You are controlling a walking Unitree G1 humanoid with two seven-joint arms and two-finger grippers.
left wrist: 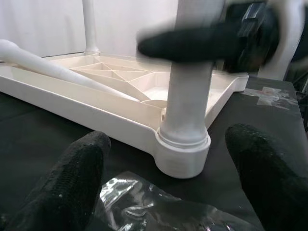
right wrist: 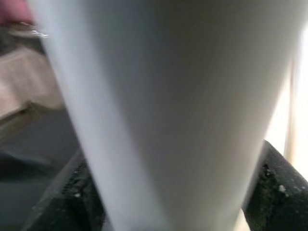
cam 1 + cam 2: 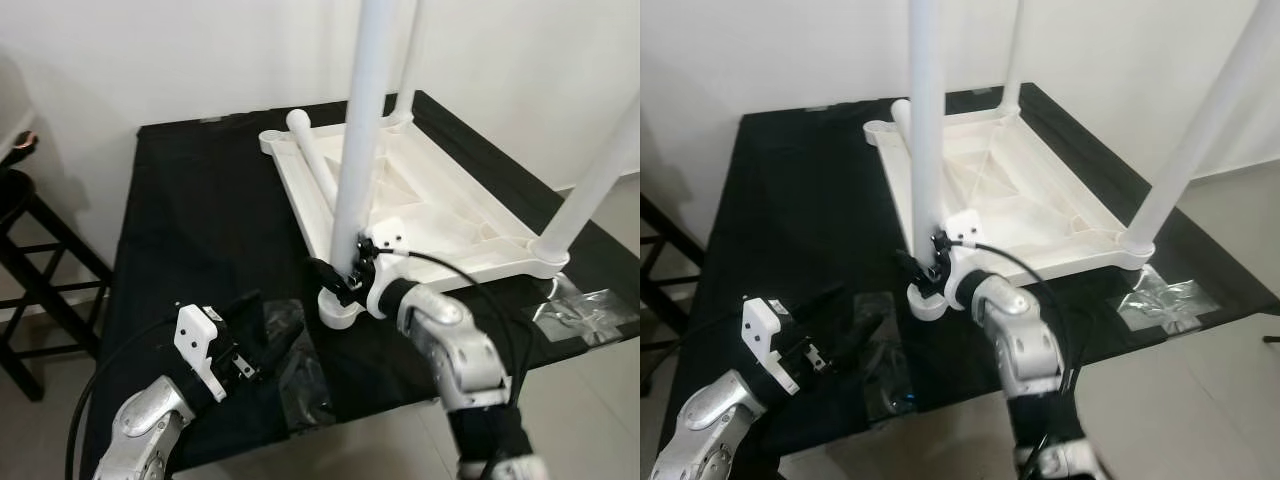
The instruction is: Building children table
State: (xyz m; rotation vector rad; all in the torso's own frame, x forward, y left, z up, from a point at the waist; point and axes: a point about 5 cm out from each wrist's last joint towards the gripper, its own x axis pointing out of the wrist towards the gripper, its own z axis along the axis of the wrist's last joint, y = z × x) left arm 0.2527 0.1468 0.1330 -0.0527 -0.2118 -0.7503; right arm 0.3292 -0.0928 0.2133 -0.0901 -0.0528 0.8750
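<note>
while our left gripper (image 3: 262,345) hovers low over the black table (image 3: 190,210) with its fingers (image 1: 72,180) spread apart around nothing, a crumpled clear plastic bag (image 3: 300,375) lies just under and beside it. just past that, our right gripper (image 3: 345,275) is clamped on the near table leg (image 3: 360,140), low down where the leg stands upright in the corner socket (image 3: 340,310) of the upturned white tabletop (image 3: 440,215). the tabletop rests on the black table, underside up, ribs showing. a loose leg (image 3: 315,160) lies flat inside the tray, at its left side. two more legs stand upright, one at the right corner (image 3: 595,180) and one at the far corner (image 3: 405,65). more clear plastic (image 3: 585,310) lies at the table's right edge. a dark wooden stool (image 3: 35,270) stands at left against the white wall (image 3: 150,50).
</note>
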